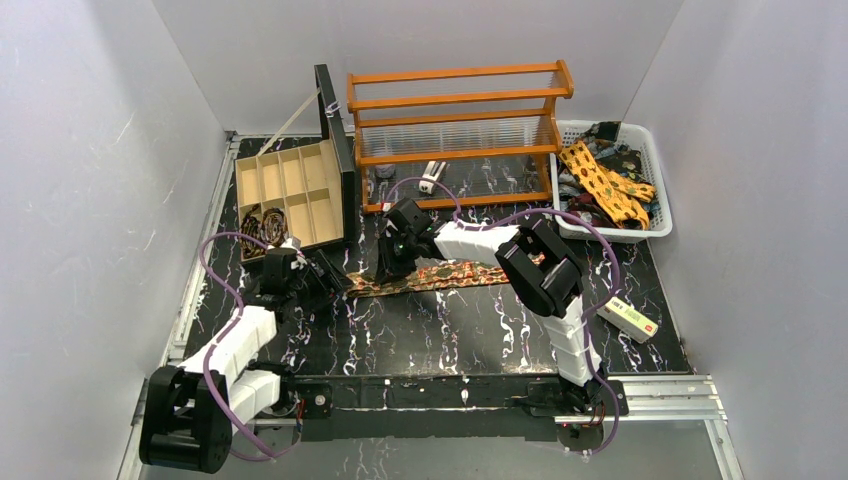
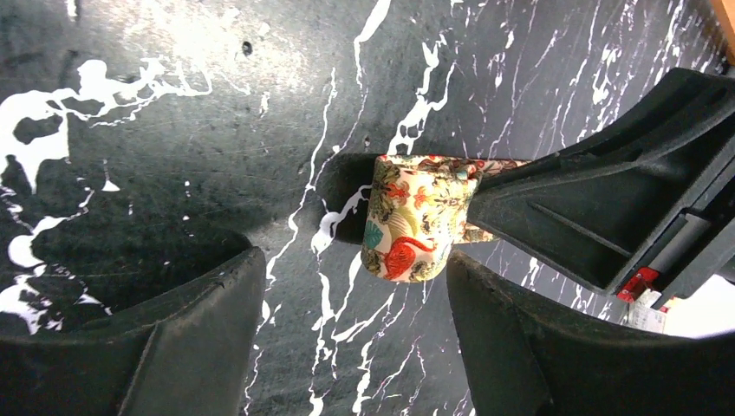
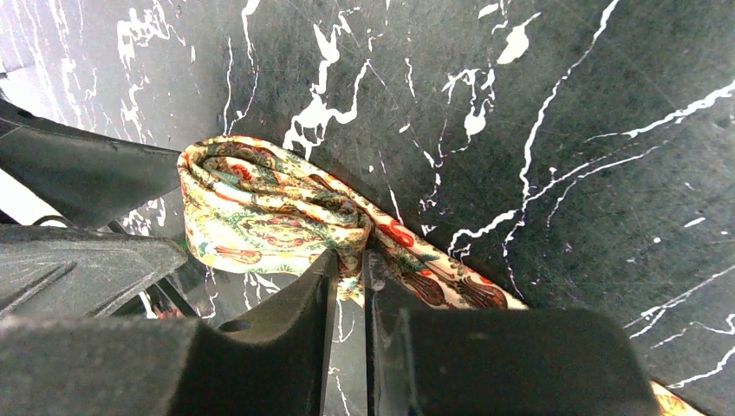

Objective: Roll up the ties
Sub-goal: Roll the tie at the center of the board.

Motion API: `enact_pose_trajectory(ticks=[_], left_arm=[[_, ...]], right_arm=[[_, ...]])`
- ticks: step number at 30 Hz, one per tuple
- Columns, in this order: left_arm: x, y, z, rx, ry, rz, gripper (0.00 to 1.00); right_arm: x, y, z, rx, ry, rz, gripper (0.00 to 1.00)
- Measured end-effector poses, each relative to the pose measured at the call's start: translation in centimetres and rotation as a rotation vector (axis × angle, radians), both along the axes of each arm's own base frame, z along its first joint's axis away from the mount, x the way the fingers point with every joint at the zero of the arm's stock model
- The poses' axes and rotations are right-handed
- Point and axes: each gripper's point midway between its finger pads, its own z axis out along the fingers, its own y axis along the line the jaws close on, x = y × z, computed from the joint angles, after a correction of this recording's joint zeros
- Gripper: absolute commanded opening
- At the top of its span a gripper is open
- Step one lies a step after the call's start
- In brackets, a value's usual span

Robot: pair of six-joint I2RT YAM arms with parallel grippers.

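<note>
Pinches the tie (image 3: 260, 204) just behind its coiled left end with the narrowed right gripper (image 3: 349, 260), length running rightward across the table (image 1: 450, 330), coil seemingly untouched just ahead of the wide-spread left gripper (image 2: 355, 269).

Front of table (image 1: 450, 340): wide bare strip between two arms, lots of room to pass.
Back: wooden rack (image 1: 455, 100) stands like fence.
Back left: open box (image 1: 290, 190), lid up, blocks that corner.
Back right: white basket (image 1: 612, 232), stuffed full.
Small box (image 1: 628, 318) lies just beside right arm.
Middle is tight: tie (image 1: 450, 275) lies across it, left gripper (image 1: 322, 282) spread wide, right gripper (image 1: 388, 268) pinching tie, both crowded at same tie end.
Tall walls (image 1: 100, 200) close in both sides.
</note>
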Motion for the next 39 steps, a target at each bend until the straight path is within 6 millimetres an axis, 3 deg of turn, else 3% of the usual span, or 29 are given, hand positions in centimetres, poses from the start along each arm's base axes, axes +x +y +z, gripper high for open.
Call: enact_pose_trajectory(ticks=[8,19,23,32,39], left_arm=[[0.7,-1.0,0.0,-0.051,-0.045,-0.034,0.7],[1.6,-1.5,-0.2,-0.081,-0.082,-0.05,0.33],[0.8,-1.7,-1.1,-0.099,-0.084,-0.059,0.27],[0.3,-1.6,-1.8,-0.077,-0.083,-0.082,0.32],[0.6,-1.6,-1.1,-0.065,-0.095,-0.097,0.58]], right_arm=[[-0.4,0.2,0.2,0.023,0.023,0.024,0.32],[-1.1,0.3,0.3,0.042,0.051,0.052,0.34],[-1.2,0.4,0.4,0.045,0.056,0.056,0.37],[-1.2,0.2,0.9,0.03,0.054,0.066,0.5],[-0.7,0.3,3.4,0.022,-0.03,0.061,0.4]])
